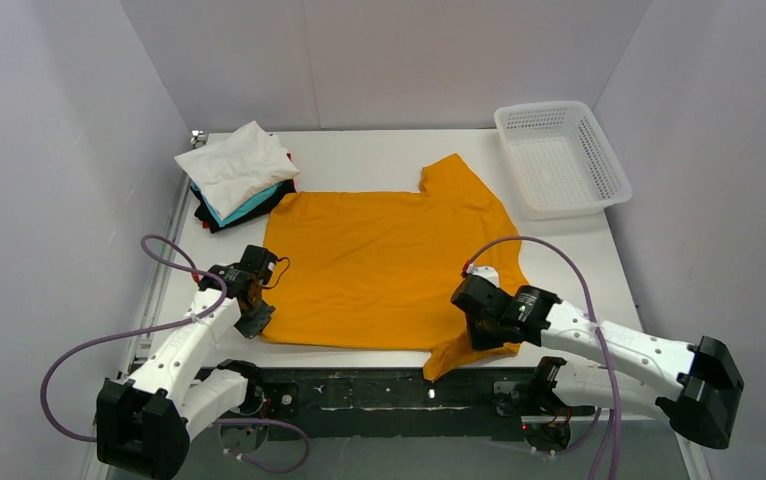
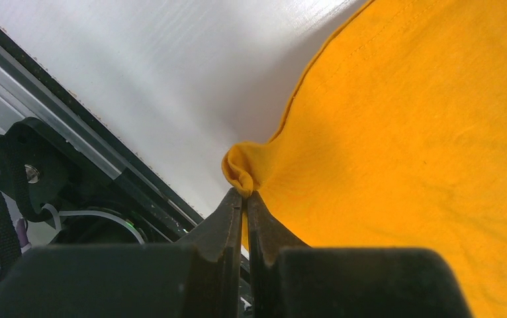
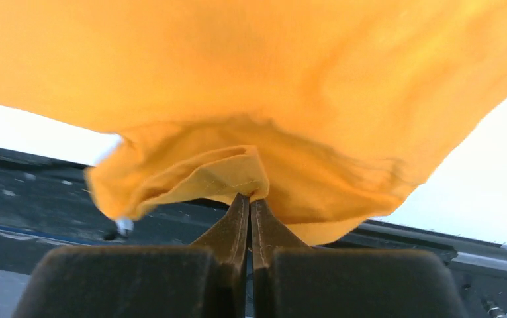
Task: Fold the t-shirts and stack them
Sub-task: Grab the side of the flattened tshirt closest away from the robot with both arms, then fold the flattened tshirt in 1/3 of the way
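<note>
Shirt: orange tee spread flat on table; near hem at front edge; near-right sleeve droops over it
L gripper: jaws pinched together on near-left hem corner; only a small nub of cloth held
R gripper: jaws closed on bunched cloth at near-right corner
Stack: folded tees, white on top, back-left, just beside orange tee
Risk: thin L pinch may slip on lift; uneven pull btwn arms would skew fold; a far carry may nudge stack
</note>
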`<state>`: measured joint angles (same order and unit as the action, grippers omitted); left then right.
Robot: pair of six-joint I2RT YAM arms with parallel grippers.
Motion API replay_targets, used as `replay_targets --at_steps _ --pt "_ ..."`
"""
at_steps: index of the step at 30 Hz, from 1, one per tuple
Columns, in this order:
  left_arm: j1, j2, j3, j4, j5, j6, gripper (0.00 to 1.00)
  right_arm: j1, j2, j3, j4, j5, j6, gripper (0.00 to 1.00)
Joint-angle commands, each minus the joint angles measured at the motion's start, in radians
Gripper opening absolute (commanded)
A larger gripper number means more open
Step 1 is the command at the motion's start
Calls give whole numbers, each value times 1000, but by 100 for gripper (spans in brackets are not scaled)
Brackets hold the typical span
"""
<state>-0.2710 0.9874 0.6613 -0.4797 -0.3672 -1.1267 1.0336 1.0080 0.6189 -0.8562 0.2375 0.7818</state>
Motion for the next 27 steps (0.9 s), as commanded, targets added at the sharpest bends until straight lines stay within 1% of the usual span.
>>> replay_targets --at_steps 1,4,7,12,17,22,27 --pt "5 1 27 -140 -54 4 0 -50 -92 114 -75 168 -20 1" --pt "6 19 47 -135 -55 4 0 -123 -129 161 -42 193 -93 1" --pt "4 50 71 -131 -50 8 0 -208 -135 206 28 189 -175 1" --pt "15 111 126 -136 -59 22 0 -332 -74 282 103 184 -271 1" --pt "41 186 182 -146 -67 42 0 -435 -19 326 215 178 -362 1" --pt "77 264 227 -112 -27 60 0 -520 12 321 379 104 -470 1" --pt "94 339 292 -89 -13 100 0 -580 86 341 447 48 -547 1"
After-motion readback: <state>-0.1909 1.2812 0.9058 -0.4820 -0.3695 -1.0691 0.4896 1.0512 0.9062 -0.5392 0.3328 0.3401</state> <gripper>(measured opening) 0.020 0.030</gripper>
